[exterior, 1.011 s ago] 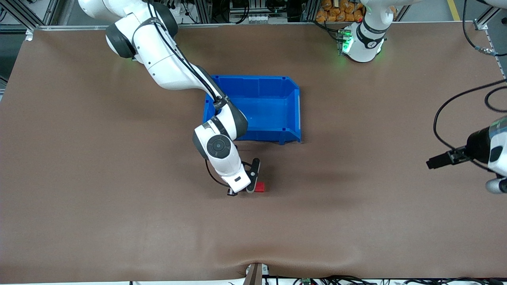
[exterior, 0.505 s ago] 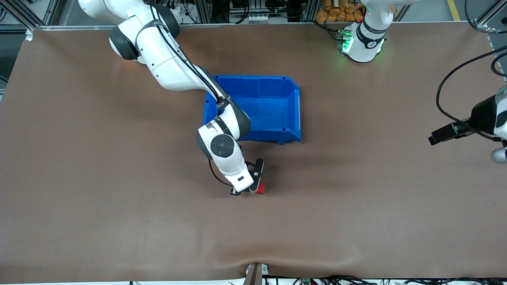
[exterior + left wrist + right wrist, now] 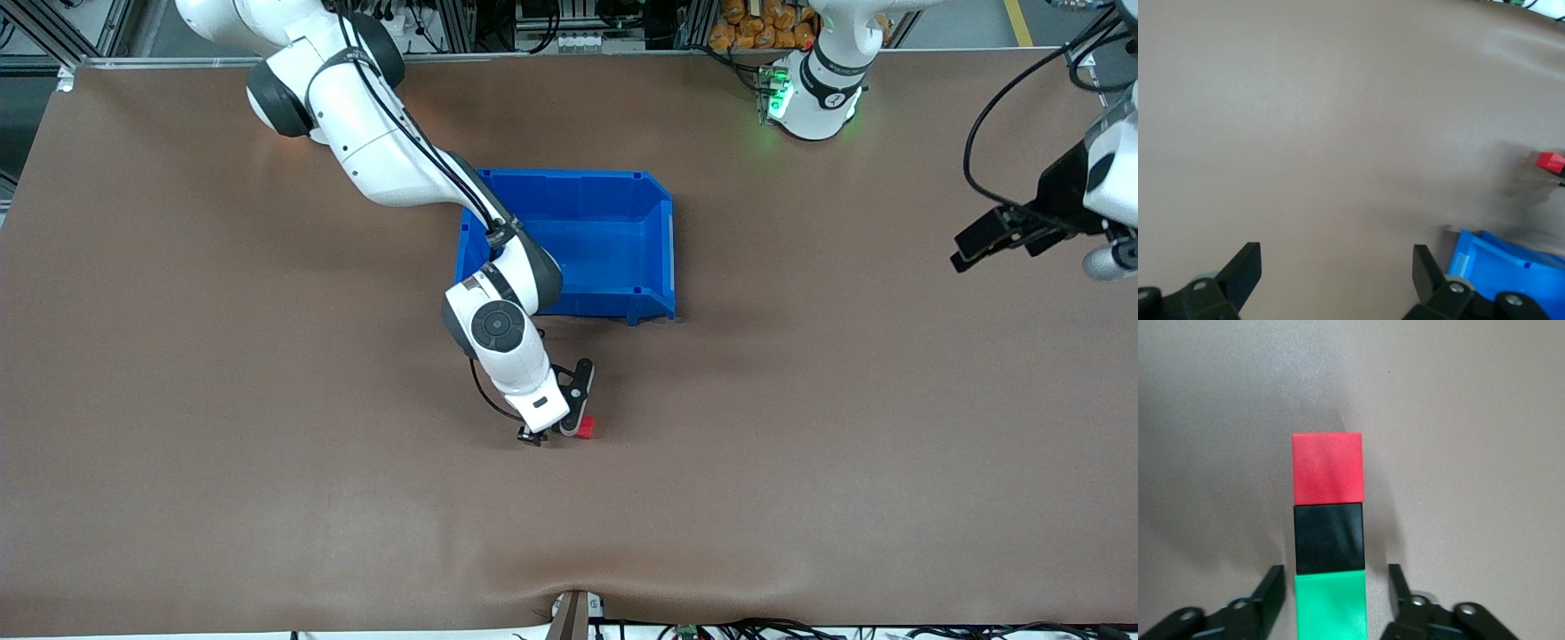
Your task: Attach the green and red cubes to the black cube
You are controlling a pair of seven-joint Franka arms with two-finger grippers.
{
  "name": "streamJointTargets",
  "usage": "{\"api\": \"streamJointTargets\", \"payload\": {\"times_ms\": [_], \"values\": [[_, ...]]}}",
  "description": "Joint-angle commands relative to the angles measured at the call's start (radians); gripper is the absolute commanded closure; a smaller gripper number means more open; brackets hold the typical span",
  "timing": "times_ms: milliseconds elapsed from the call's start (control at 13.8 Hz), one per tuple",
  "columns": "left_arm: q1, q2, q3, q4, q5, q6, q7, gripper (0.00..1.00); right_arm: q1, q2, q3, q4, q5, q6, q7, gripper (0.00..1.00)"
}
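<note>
Brown-covered bench (image 3: 178, 356), wide and flat, bearing all items; right arm, white with black joints, reaching from its base down past the blue bin to a spot nearer the front camera; right gripper (image 3: 556, 433), black two-finger type, low over the row of cubes, its jaws standing apart on either side of the green cube with a gap showing at each side, gripping nothing; small bright green plastic cube (image 3: 1331, 605), lying on the bench between those jaws, one face flush against the black cube; small matte black cube (image 3: 1329, 538), middle of the row, touching green on one face and red on the other; small bright red plastic cube (image 3: 585, 428), end of the row toward the left arm's end of the bench, the only one of the three that shows in the front view, the other two being hidden there under the gripper; the three cubes form one straight joined line on the bench, nearer the front camera than the bin; blue plastic open-topped storage bin (image 3: 653, 240), rectangular, near the bench's middle; left arm moving raised at its own end of the bench, toward the back; left gripper (image 3: 991, 238), black, over bare bench well apart from the cubes, its jaws spread wide and holding nothing.
</note>
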Motion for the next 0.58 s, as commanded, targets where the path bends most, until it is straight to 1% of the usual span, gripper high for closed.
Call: {"api": "streamJointTargets", "payload": {"times_ms": [0,72,144,289,433,505], "values": [[0.061,-0.053,0.005,0.016,-0.015,-0.023,0.133,0.00,-0.011,0.015,0.005,0.038,-0.009,-0.012,0.017,0.00],[0.070,-0.051,0.005,0.058,-0.015,-0.102,0.141,0.00,-0.015,0.001,0.005,0.034,-0.006,-0.016,0.017,0.00],[0.072,-0.053,0.005,0.076,-0.009,-0.162,0.142,0.00,-0.021,-0.011,0.005,0.034,0.007,-0.024,0.019,0.00],[0.072,-0.077,0.002,0.076,-0.014,-0.190,0.147,0.00,-0.025,-0.047,0.002,0.028,0.054,-0.062,0.026,0.00],[0.062,-0.085,-0.026,0.078,-0.005,-0.200,0.138,0.00,-0.063,-0.080,-0.003,0.028,0.059,-0.162,0.057,0.00],[0.064,-0.067,-0.040,0.079,-0.001,-0.189,0.138,0.00,-0.089,-0.090,-0.004,0.028,0.059,-0.180,0.092,0.00]]}}
